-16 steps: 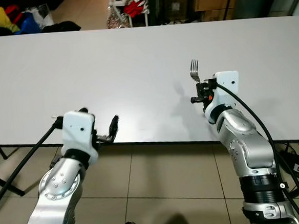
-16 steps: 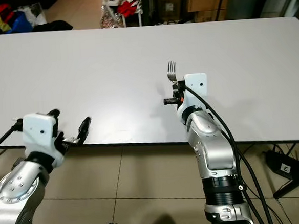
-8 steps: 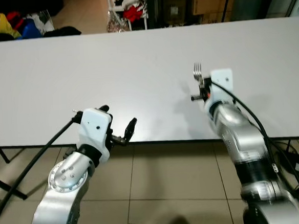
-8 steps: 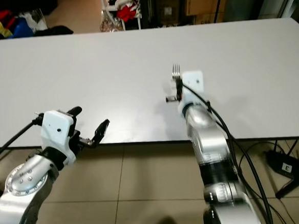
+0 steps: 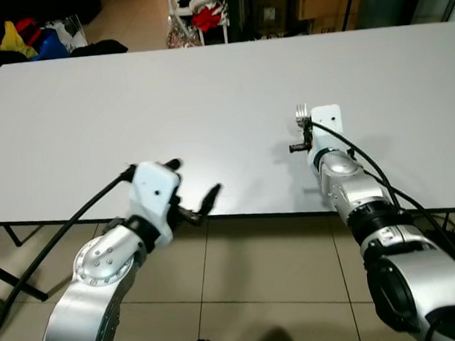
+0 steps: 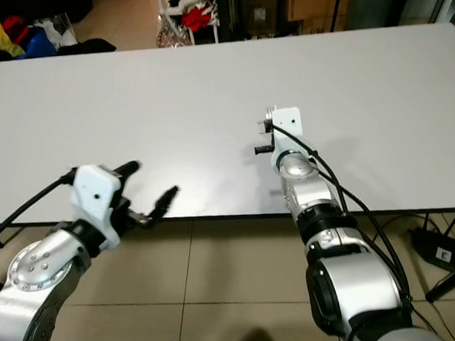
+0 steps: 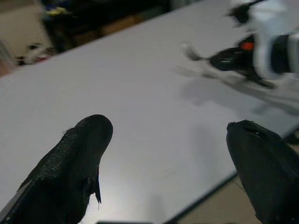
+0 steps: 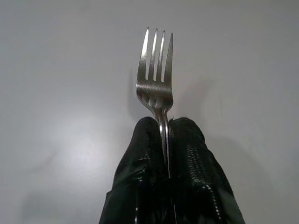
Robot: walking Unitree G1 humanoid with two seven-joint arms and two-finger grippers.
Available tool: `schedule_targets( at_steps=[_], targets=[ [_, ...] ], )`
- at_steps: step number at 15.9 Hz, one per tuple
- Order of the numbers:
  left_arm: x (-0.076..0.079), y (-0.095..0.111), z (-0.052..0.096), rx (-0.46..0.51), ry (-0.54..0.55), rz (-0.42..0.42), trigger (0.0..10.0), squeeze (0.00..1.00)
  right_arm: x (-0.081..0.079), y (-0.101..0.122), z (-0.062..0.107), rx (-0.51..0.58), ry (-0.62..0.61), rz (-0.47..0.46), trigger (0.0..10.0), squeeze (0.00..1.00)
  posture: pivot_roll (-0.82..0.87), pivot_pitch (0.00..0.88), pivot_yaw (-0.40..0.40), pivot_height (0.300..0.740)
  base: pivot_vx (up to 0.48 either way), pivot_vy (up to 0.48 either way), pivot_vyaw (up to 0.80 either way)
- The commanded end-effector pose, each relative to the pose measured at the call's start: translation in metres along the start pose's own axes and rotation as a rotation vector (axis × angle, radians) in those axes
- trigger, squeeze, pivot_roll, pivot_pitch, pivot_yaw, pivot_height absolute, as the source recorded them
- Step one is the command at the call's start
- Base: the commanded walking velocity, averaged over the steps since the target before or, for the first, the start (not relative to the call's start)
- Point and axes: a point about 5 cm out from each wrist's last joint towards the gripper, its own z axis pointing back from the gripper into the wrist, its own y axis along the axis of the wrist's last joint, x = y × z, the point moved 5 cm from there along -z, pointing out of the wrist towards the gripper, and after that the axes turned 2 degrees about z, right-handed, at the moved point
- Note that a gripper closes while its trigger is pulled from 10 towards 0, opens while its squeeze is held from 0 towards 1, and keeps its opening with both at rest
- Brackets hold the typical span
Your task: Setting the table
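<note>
1. The right gripper (image 8: pixel 166 140) pinches a fork (image 8: pixel 156 70) by its handle, tines forward, low over the white table (image 5: pixel 168 96).
2. The left gripper (image 5: pixel 194 192) hovers at the table's near edge, fingers spread wide, apparently holding nothing.

Compared with the earlier pictures, the right gripper (image 8: pixel 164 140) is extended farther over the white table (image 5: pixel 168 104), and the fork (image 8: pixel 156 79) clamped between its fingers sits farther from the near edge. The left gripper (image 5: pixel 194 188) is displaced toward the robot's right along the near table edge, its fingers spread about as wide as before.
</note>
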Motion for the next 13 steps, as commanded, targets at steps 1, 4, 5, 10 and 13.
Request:
schedule_targets(
  at_steps=[1,4,5,10,13],
  targets=[
    [0.004,-0.001,0.002,-0.02,-0.038,-0.006,10.0,0.0,0.004,0.007,-0.002,0.017,-0.021,0.004,10.0,0.0,-0.04,0.125,0.107,0.74,0.0,0.0,0.0],
    [0.006,-0.005,0.005,-0.035,-0.049,-0.001,10.0,0.0,0.008,0.005,-0.003,0.011,-0.025,-0.03,10.0,0.0,-0.04,0.144,0.105,0.74,0.0,0.0,0.0],
    [0.008,-0.006,0.005,-0.037,-0.052,0.006,10.0,0.0,0.008,0.0,-0.003,0.003,-0.019,-0.029,10.0,0.0,-0.04,0.145,0.105,0.74,0.0,0.0,0.0],
    [0.023,-0.012,0.013,-0.08,-0.153,0.044,10.0,0.0,0.011,-0.016,-0.003,-0.046,-0.026,-0.041,10.0,0.0,-0.03,0.144,0.101,0.74,0.0,0.0,0.0],
    [0.023,-0.012,0.013,-0.083,-0.153,0.048,10.0,0.0,0.011,-0.019,-0.002,-0.055,-0.026,-0.053,10.0,0.0,-0.03,0.138,0.098,0.74,0.0,0.0,0.0]
  ],
)
